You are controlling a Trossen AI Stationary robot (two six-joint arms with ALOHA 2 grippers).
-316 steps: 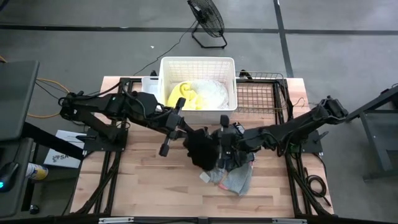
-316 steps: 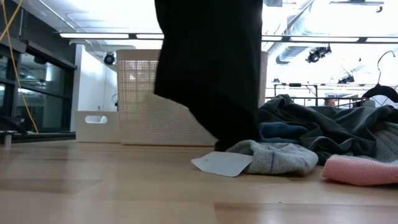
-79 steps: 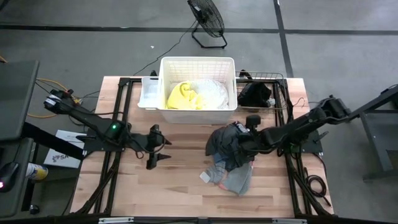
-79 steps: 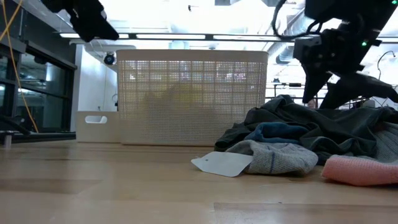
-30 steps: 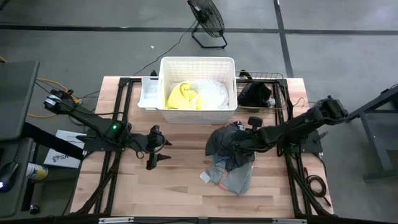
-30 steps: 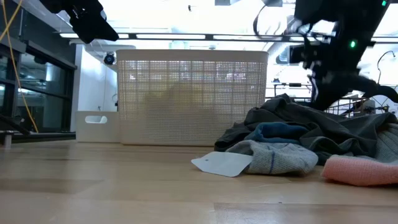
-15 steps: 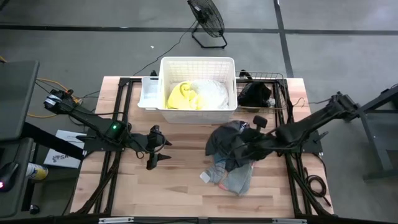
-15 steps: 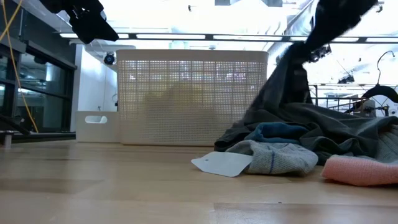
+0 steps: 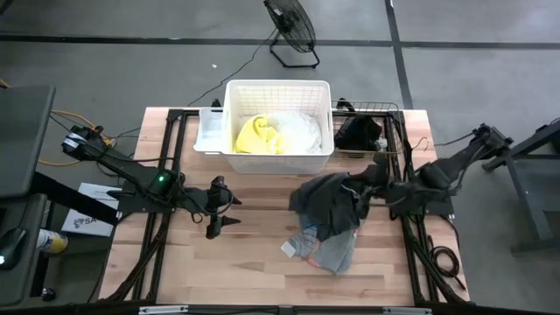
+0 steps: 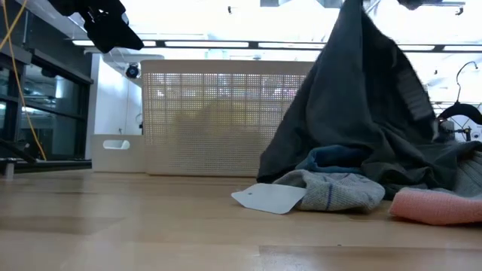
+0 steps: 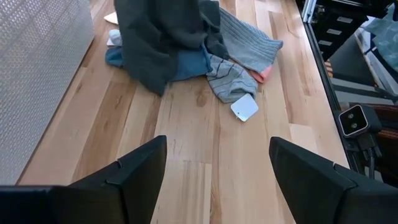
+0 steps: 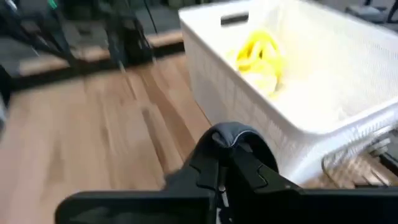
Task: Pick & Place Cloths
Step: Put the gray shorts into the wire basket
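Now my right claw (image 9: 366, 185) is pinched on the dark grey cloth (image 9: 325, 203) and has risen from the pile. A second ago that cloth still lay slumped over the heap; half a second ago only a corner stood up in the low view. At present it hangs as a tall tent (image 10: 354, 98) whose hem trails on the pile. The right arm has also drawn back toward its own side of the tabletop (image 9: 227, 262).

Beneath it, the blue cloth (image 10: 335, 159), the pale grey knit (image 10: 331, 188) and the pink one (image 10: 433, 205) lie where they were, with a white tag (image 10: 269, 198) in front of them. My left claw (image 9: 216, 219) has not moved in the last second: it hovers with its fingers apart over bare wood, well apart from the pile.

A yellow cloth (image 9: 255, 136) and a white cloth (image 9: 297, 131) sit in the white basket (image 9: 278, 87); a black one (image 9: 357, 131) lies in the wire basket (image 9: 389, 109) beside it.

I judge the pick made but not finished: the hem must clear the heap before I carry the cloth over to a basket, or it may drag the smaller pieces along.
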